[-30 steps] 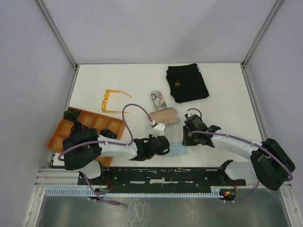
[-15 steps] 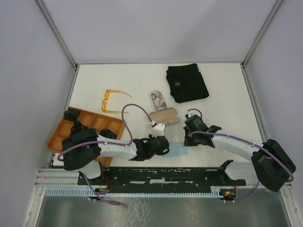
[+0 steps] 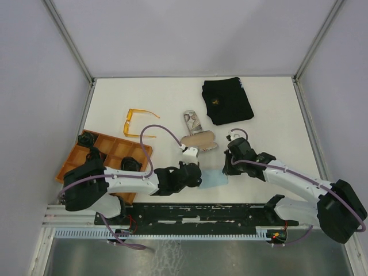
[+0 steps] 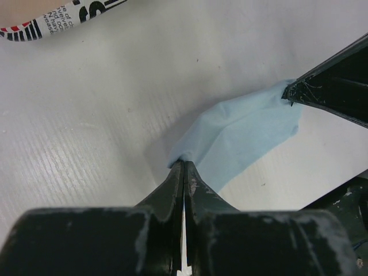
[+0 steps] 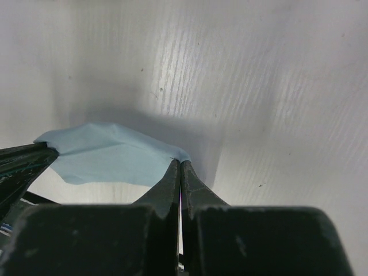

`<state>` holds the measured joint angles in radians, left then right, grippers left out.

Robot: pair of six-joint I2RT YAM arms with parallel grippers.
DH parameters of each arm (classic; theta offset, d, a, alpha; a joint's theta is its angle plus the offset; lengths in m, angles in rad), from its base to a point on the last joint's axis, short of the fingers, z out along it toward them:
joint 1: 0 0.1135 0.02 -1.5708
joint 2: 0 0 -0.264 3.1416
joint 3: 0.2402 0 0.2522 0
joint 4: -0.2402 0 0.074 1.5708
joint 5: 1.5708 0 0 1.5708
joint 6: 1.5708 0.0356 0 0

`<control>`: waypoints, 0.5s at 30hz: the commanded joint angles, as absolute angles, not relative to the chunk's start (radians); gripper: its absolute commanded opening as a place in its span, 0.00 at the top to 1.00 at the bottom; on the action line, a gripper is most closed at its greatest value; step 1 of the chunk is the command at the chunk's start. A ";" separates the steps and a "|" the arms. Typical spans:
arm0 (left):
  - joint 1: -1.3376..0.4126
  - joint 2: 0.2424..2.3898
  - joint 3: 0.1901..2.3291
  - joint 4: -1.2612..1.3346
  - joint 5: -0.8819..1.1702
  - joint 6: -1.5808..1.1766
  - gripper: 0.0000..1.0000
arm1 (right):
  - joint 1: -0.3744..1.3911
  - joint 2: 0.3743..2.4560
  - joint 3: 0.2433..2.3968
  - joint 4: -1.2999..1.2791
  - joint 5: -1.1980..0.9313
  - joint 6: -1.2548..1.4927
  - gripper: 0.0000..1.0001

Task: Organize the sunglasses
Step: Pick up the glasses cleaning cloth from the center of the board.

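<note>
Light blue cloth: one corner was clamped in the fully closed left end effector, the opposite corner in the fully closed right end effector. The orange sunglasses lay on the desk beyond the orange tray, well apart from the cloth.

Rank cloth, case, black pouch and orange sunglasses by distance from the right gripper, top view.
1. cloth: pinched in the right gripper, near edge.
2. case: just behind it, to the left, mid-table.
3. black pouch: straight back, far side.
4. orange sunglasses: far left.
</note>
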<state>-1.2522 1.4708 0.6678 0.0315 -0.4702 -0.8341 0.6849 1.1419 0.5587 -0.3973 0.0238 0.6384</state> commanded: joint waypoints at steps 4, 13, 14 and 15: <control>-1.232 1.399 0.650 0.051 -0.508 -0.790 0.97 | 0.682 1.087 0.635 -0.408 0.064 0.630 1.00; -1.205 1.324 0.603 0.045 -0.505 -0.799 0.97 | 0.681 1.099 0.648 -0.390 0.043 0.628 1.00; -1.202 1.315 0.602 0.044 -0.507 -0.796 0.97 | 0.681 1.101 0.654 -0.384 0.039 0.626 1.00; -1.197 1.308 0.600 0.042 -0.506 -0.791 0.97 | 0.682 1.106 0.663 -0.380 0.037 0.623 1.00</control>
